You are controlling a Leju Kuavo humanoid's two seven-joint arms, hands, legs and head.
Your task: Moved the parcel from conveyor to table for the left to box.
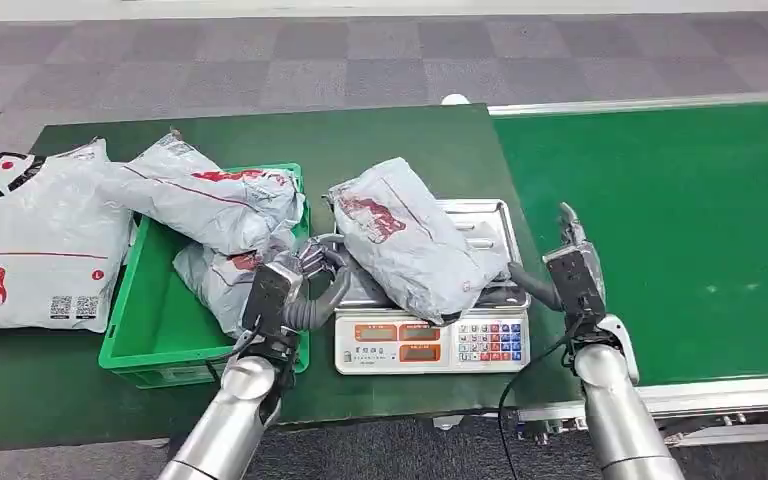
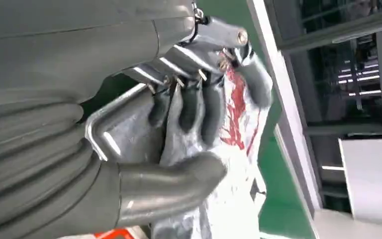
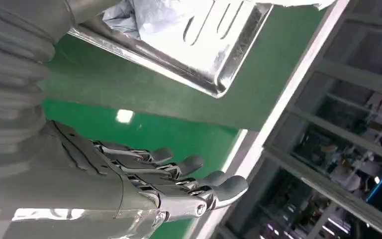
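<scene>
On the scale's [image 1: 430, 340] steel tray, the left robot hand [image 1: 300, 270] gripped the crinkled grey plastic parcel [image 1: 410, 240], its dark fingers [image 2: 189, 107] pressing into the film in the wrist view. The right robot hand [image 1: 570, 255] hung empty, fingers apart, just beside the tray above the green tabletop [image 1: 60, 390].

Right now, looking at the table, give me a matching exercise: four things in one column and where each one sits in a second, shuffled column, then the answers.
Things:
1. parcel with red print
2. scale
3. green crate
4. right hand

Places:
A. on the table, between crate and conveyor
B. empty, beside the scale's conveyor-side edge
C. lying on the scale's metal tray, left hand at its end
D. left of the scale, holding grey bags

Pairs: 1-C, 2-A, 3-D, 4-B
</scene>
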